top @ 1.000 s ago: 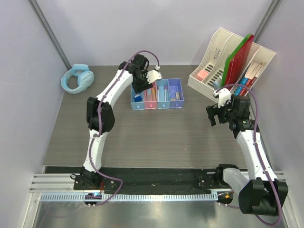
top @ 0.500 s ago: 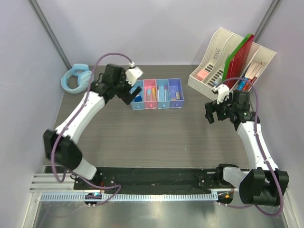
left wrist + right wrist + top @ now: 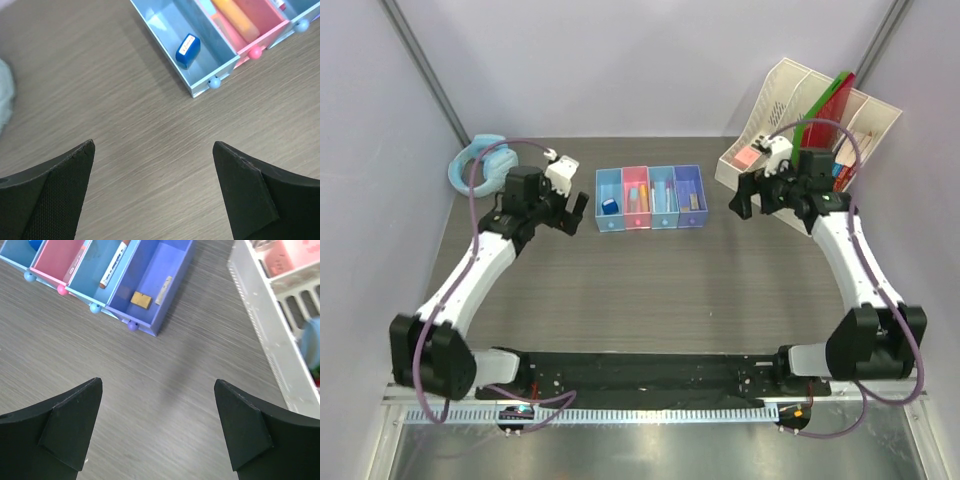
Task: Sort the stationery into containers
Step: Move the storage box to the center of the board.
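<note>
The containers (image 3: 650, 197) are a joined row of four bins at the back middle of the table. The far-left blue bin (image 3: 170, 22) holds a blue block (image 3: 188, 50), also seen from above (image 3: 609, 207). The pink bin (image 3: 260, 17) holds a yellow marker (image 3: 235, 12). The second blue bin (image 3: 95, 275) holds a white pen with a red cap (image 3: 114, 265). The purple bin (image 3: 170, 262) holds a small tan block and a grey eraser (image 3: 163, 290). My left gripper (image 3: 575, 212) (image 3: 154, 144) is open and empty over bare table left of the row. My right gripper (image 3: 740, 203) (image 3: 158, 381) is open and empty right of the row.
A cream slotted file organiser (image 3: 790, 110) with red and green folders (image 3: 828, 115) stands at the back right, close behind my right arm; its wall shows in the right wrist view (image 3: 260, 325). Light blue headphones (image 3: 475, 160) lie at the back left, behind my left arm.
My left arm has swung left, away from above the bins, and risen. My right gripper has moved back and left towards the organiser and the purple bin.
</note>
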You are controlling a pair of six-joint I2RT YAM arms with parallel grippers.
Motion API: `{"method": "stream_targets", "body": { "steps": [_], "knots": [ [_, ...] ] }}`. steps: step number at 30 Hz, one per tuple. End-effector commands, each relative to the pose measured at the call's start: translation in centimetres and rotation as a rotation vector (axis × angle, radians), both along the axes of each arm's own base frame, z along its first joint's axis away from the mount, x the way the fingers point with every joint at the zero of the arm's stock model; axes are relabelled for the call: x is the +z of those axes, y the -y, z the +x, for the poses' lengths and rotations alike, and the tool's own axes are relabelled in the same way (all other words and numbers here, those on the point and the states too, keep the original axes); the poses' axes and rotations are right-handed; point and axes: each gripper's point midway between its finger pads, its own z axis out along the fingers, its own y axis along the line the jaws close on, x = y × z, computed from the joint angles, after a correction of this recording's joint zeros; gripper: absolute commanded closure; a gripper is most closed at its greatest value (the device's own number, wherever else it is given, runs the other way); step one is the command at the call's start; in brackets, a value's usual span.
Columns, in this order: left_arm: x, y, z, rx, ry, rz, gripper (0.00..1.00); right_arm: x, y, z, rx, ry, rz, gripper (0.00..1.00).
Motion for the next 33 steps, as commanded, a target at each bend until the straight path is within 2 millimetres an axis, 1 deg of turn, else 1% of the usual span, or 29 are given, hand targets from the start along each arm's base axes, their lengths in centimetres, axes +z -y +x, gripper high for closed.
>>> {"method": "stream_targets", "body": {
  "steps": [1, 2, 3, 4, 5, 6, 7, 8, 9, 10, 11, 12, 13, 14, 15, 16, 17, 18, 19, 21, 23, 24, 25, 26, 27, 30, 33],
  "knots": [
    [-0.4, 2.0, 5.4, 0.019, 0.017, -0.07, 0.0, -0.1, -2.9, 3.6, -0.006, 0.016, -0.003, 0.0],
    [0.7, 1.8, 6.8, 0.045, 0.049, -0.067, 0.0, -0.5, -3.9, 4.1, -0.002, 0.012, -0.022, 0.0],
    [-0.7, 1.9, 7.9, 0.055, 0.028, -0.059, 0.0, -0.5, -4.4, 4.8, -0.004, 0.026, -0.027, 0.0],
    [-0.2, 2.1, 8.9, 0.056, 0.048, -0.062, 0.0, 0.1, -4.7, 5.6, -0.009, 0.043, -0.026, 0.0],
    [0.6, 2.1, 10.1, 0.071, 0.072, -0.065, 0.0, -1.3, -5.4, 6.4, -0.007, 0.006, -0.022, 0.0],
    [0.8, 2.3, 10.8, 0.075, 0.074, -0.072, 0.0, -1.6, -5.5, 6.9, -0.01, -0.004, -0.017, 0.0],
    [-0.3, 2.6, 11.7, 0.08, 0.049, -0.069, 0.0, -1.1, -5.7, 7.8, -0.012, 0.006, -0.011, 0.0],
    [0.8, 2.8, 12.6, 0.082, 0.069, -0.08, 0.0, -1.8, -6.0, 8.3, -0.013, -0.013, -0.007, 0.0],
    [0.5, 3.0, 13.0, 0.084, 0.063, -0.083, 0.0, -3.2, -6.3, 9.0, -0.01, -0.04, -0.009, 0.0],
    [-0.8, 3.3, 13.5, 0.084, 0.036, -0.082, 0.0, -3.4, -6.4, 9.7, -0.013, -0.043, -0.008, 0.0],
    [-0.4, 3.7, 14.0, 0.078, 0.045, -0.082, 0.0, -3.8, -6.6, 10.2, -0.018, -0.046, -0.005, 0.0],
    [-0.9, 3.8, 14.3, 0.083, 0.041, -0.072, 0.0, -5.4, -6.7, 10.7, -0.021, -0.076, -0.013, 0.0],
    [-1.9, 4.0, 14.7, 0.074, 0.027, -0.052, 0.0, -5.2, -6.8, 11.4, -0.022, -0.068, -0.013, 0.0],
    [-2.5, 4.5, 14.9, 0.066, 0.021, -0.041, 0.0, -5.5, -7.0, 11.8, -0.024, -0.068, -0.015, 0.0],
    [-2.4, 4.5, 15.3, 0.074, 0.031, -0.028, 0.0, -6.6, -7.0, 12.4, -0.03, -0.086, -0.021, 0.0],
    [-3.7, 4.8, 15.5, 0.07, 0.009, -0.012, 0.0, -6.6, -7.0, 12.9, -0.035, -0.08, -0.022, 0.0],
    [-4.1, 4.9, 15.8, 0.069, 0.006, -0.008, 0.0, -6.9, -7.0, 13.3, -0.037, -0.083, -0.024, 0.0],
    [-4.0, 5.0, 16.2, 0.075, 0.012, -0.008, 0.0, -7.1, -7.1, 13.6, -0.034, -0.084, -0.027, 0.0],
    [-4.6, 5.0, 16.5, 0.08, 0.008, 0.004, 0.0, -7.9, -7.1, 14.1, -0.036, -0.095, -0.031, 0.0],
    [-6.1, 5.1, 17.0, 0.089, -0.01, 0.021, 0.0, -8.3, -7.2, 14.6, -0.033, -0.097, -0.034, 0.0],
    [-6.5, 5.3, 17.4, 0.088, -0.011, 0.032, 0.0, -9.1, -7.3, 15.2, -0.033, -0.109, -0.037, 0.0],
    [-7.4, 5.5, 17.5, 0.086, -0.026, 0.037, 0.0, -9.5, -7.4, 15.3, -0.03, -0.115, -0.038, 0.01],
    [-7.5, 5.7, 17.7, 0.081, -0.023, 0.037, 0.0, -9.4, -7.4, 15.5, -0.027, -0.111, -0.037, 0.0],
    [-7.8, 5.9, 17.7, 0.076, -0.027, 0.043, 0.0, -10.0, -7.4, 15.6, -0.026, -0.121, -0.037, 0.0],
    [-8.3, 5.6, 17.9, 0.094, -0.027, 0.065, 0.0, -10.2, -7.5, 15.6, -0.023, -0.125, -0.038, 0.0],
    [-8.8, 5.8, 18.2, 0.092, -0.024, 0.087, 0.0, -11.3, -7.5, 15.6, -0.019, -0.139, -0.045, 0.0],
    [-8.4, 5.9, 18.3, 0.087, -0.017, 0.083, 0.0, -12.3, -7.4, 15.5, -0.014, -0.152, -0.057, 0.0]
  ]
}}
